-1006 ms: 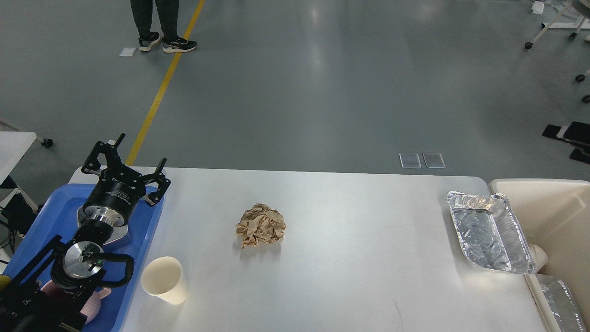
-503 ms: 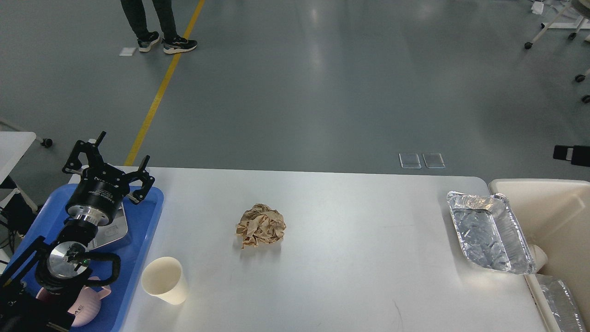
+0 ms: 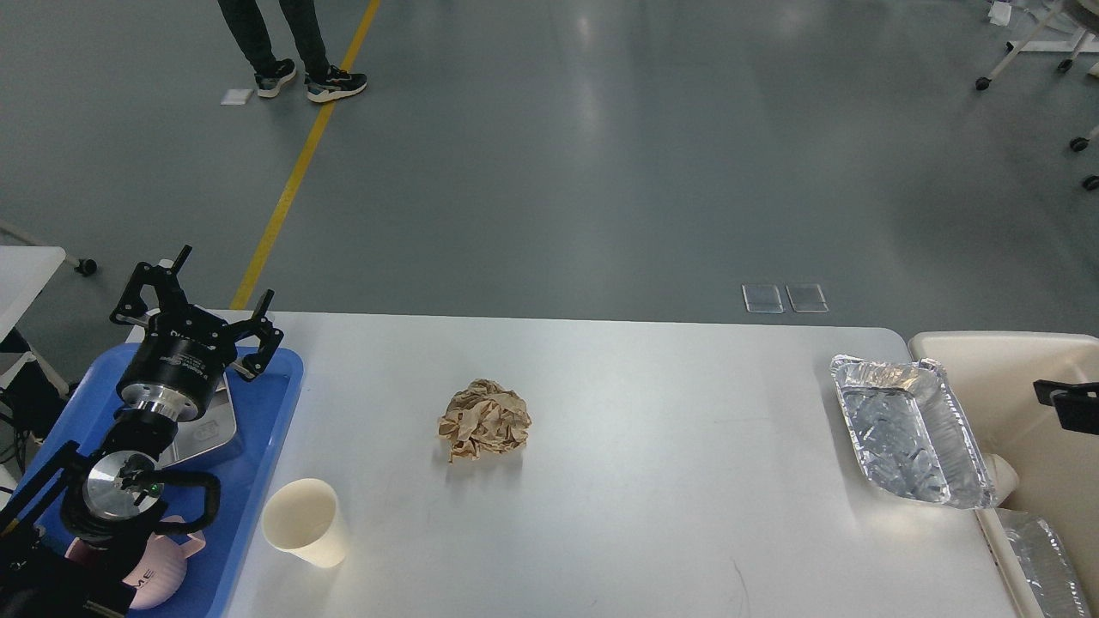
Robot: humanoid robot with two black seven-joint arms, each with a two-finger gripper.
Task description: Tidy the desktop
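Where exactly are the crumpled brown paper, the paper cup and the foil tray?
crumpled brown paper [image 3: 484,420], head view, middle of the wad.
paper cup [image 3: 309,525], head view, on its side wall below the rim.
foil tray [image 3: 901,438], head view, on its shiny inner floor.

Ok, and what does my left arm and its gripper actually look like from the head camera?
The left arm is black with a polished silver joint disc showing a small green light, and a black cable looping beside it. A silver ring sits under a black cylindrical wrist bearing pale lettering too small to read. The left gripper has two black, skeletal linkage fingers. The right arm shows only a black sliver at the edge.
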